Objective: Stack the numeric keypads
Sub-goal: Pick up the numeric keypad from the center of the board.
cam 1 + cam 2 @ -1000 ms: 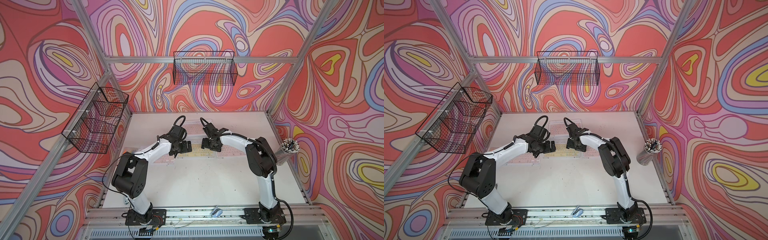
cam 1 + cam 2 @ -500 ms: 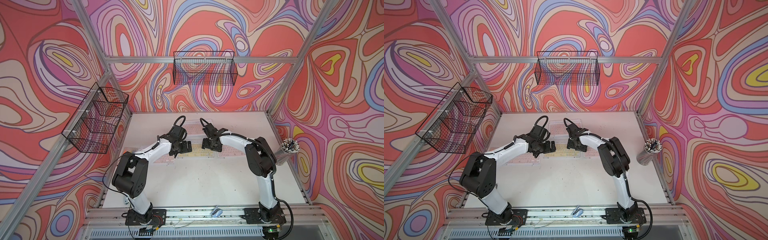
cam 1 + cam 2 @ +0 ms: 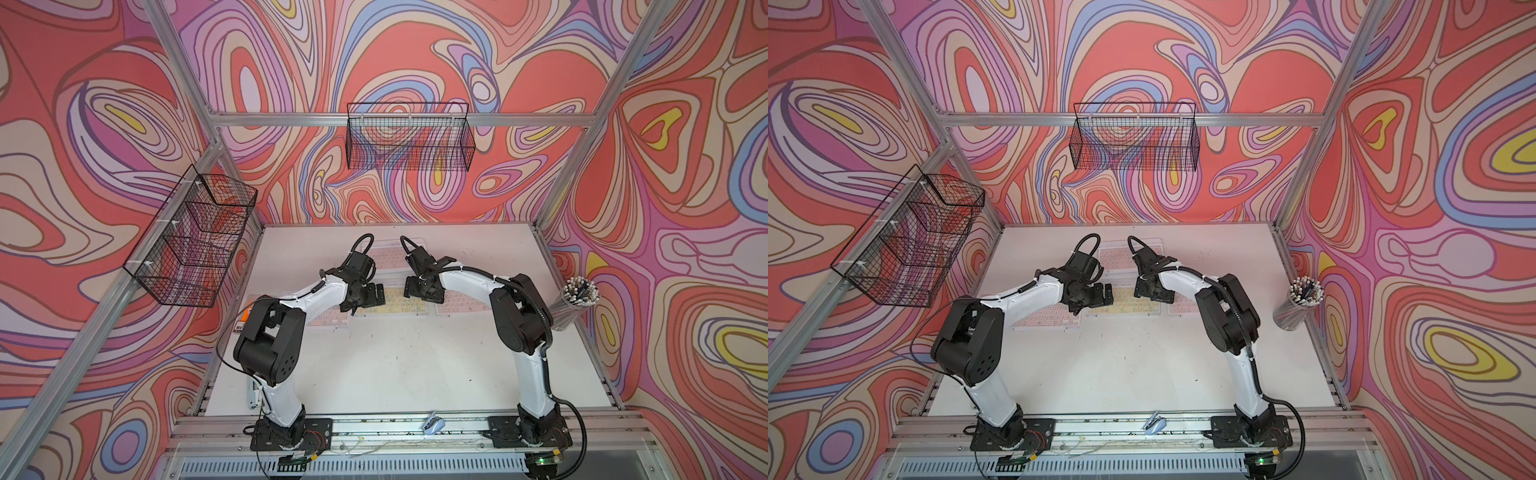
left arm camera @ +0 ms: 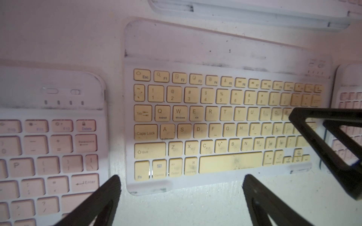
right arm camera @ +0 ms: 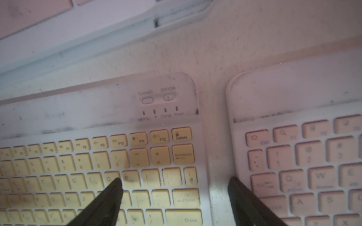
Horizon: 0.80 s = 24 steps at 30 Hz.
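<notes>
Left fingers (image 4: 110,187) and right fingers (image 5: 111,195) stand released, grasping nothing, over opposite ends of the yellow keypad (image 4: 215,125) on the surface (image 4: 195,205).

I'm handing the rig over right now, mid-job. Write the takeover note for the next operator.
Left gripper: open, empty, low over the left end of the yellow keypad.
Right gripper: open, empty, straddling that keypad's right edge.
Things: it lies flat on the table, between the pink keypad by the left arm and the pink keypad by the right arm. The third pink keypad tops a pile at the back; what lies under it is unclear.
Done: back pile begun.
Left: those three front ones are not yet stacked.
</notes>
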### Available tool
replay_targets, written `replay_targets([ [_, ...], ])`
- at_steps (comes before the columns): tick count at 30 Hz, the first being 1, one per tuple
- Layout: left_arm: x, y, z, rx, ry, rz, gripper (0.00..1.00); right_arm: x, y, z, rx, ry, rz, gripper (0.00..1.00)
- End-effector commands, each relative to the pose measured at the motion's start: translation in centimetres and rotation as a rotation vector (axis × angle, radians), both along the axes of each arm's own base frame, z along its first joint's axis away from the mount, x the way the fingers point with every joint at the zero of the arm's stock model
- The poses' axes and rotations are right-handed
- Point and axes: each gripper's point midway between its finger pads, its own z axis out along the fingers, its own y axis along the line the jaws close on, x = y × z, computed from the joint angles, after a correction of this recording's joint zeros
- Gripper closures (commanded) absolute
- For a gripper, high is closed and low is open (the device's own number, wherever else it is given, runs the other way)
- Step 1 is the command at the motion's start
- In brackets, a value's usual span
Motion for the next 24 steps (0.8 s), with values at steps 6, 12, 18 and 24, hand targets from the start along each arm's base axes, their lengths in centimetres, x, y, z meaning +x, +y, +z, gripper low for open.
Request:
replay_targets([
  [6,1.5,0.4,0.0,0.022,-0.017,0.022,0.0,-0.8,0.0,-2.6,-0.005,0.06,0.002,0.13],
  [12,2.3,0.5,-0.6,0.036,-0.01,0.021,0.0,-0.8,0.1,-2.9,-0.003,0.066,0.004,0.13],
  [18,2.8,0.6,-0.9,0.047,-0.008,0.023,0.0,-0.8,0.3,-3.1,0.006,0.07,0.009,0.13],
  [24,3.0,0.7,-1.2,0.054,-0.004,0.024,0.0,-1.1,0.4,-3.5,0.013,0.08,0.017,0.12],
])
